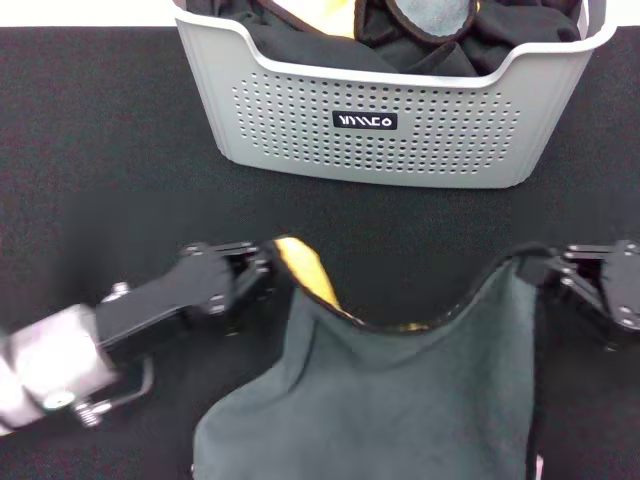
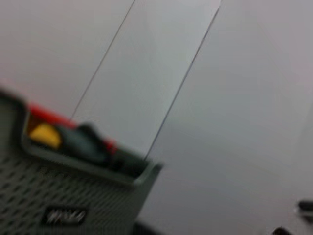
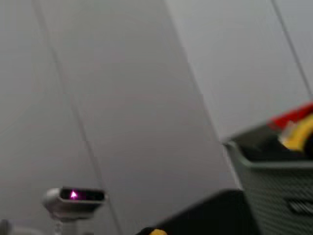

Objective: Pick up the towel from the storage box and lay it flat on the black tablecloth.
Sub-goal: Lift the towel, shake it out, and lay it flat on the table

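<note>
In the head view the towel (image 1: 400, 400) hangs between my two grippers, grey-green face toward the camera, its yellow-orange face showing at the folded left corner. My left gripper (image 1: 268, 268) is shut on the towel's left top corner. My right gripper (image 1: 545, 268) is shut on the right top corner. The towel's top edge sags between them above the black tablecloth (image 1: 100, 180). The light grey storage box (image 1: 300, 120) stands behind, holding black cloths and another yellow and grey cloth. The box also shows in the left wrist view (image 2: 73, 196) and the right wrist view (image 3: 279, 191).
Both wrist views look up at a pale panelled wall. A small grey device with a pink light (image 3: 73, 198) stands in the right wrist view. The tablecloth spreads wide to the left and right of the box.
</note>
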